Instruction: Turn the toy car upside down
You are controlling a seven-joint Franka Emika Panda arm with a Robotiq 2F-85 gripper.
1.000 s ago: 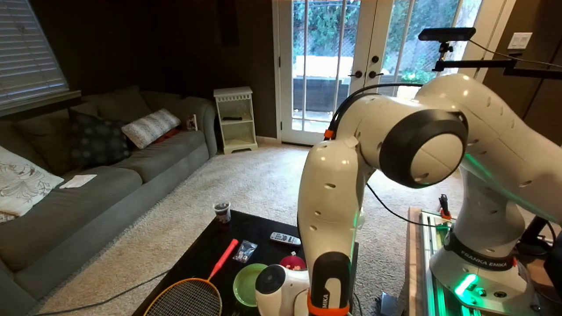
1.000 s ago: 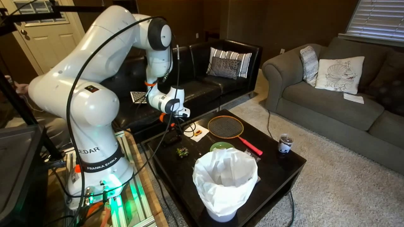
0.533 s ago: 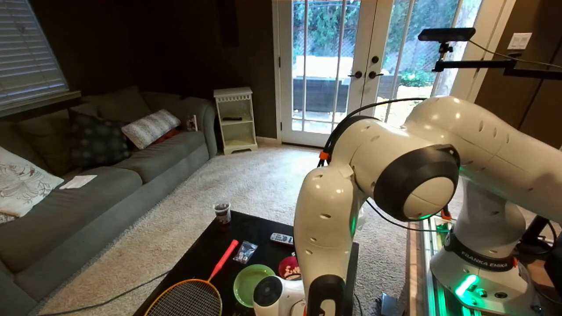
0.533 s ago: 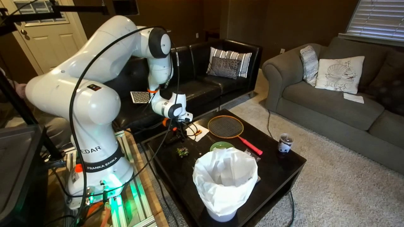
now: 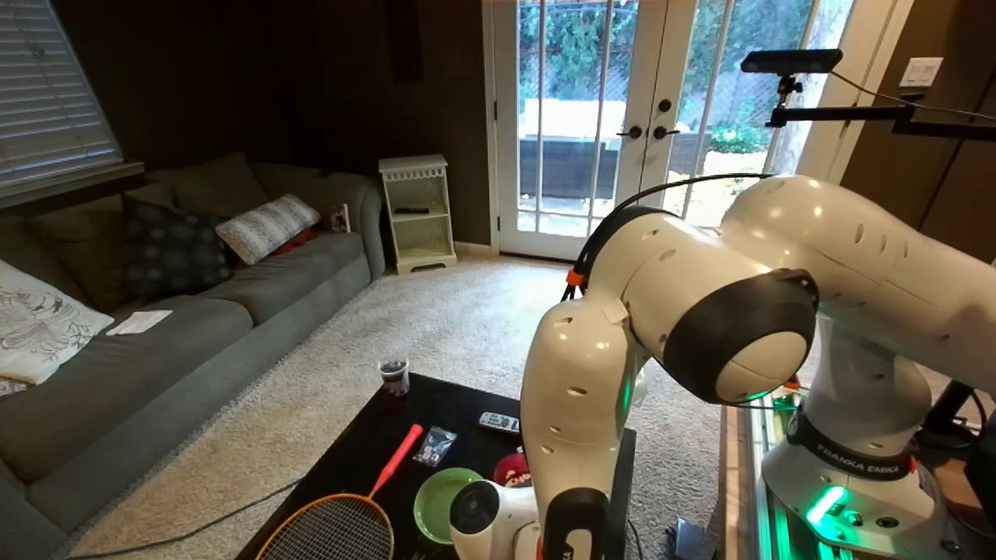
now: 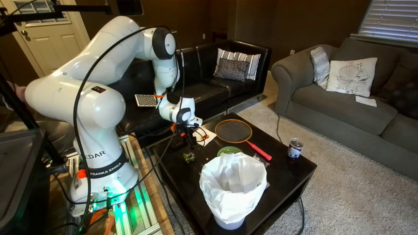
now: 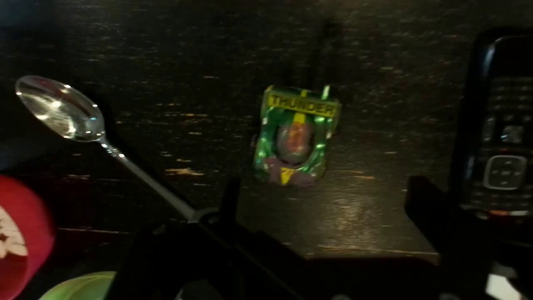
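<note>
A green toy car (image 7: 295, 137) with a yellow THUNDER label lies on the dark table, its labelled top facing up in the wrist view. In an exterior view the green toy car (image 6: 188, 157) sits near the table's robot side. A small orange toy (image 6: 204, 137), possibly another car, lies on white paper (image 6: 210, 141). My gripper (image 7: 325, 187) is open and empty. The green car lies just beyond the fingertips, nearer the left finger, apart from both. In an exterior view my gripper (image 6: 190, 143) hangs low beside the paper and the green car. The gripper is out of view in the remaining exterior view.
A spoon (image 7: 60, 109) lies left of the car, and a dark remote (image 7: 506, 133) right of it. A red bowl (image 7: 27, 237) and green dish (image 7: 83, 287) are at lower left. A lined white bin (image 6: 209, 192), racket (image 6: 233, 131) and cup (image 6: 295, 148) stand or lie on the table.
My arm and gripper have come down toward the table, mostly in the first half second. They shift slightly right in the exterior view with the bin. The toys have not moved.
</note>
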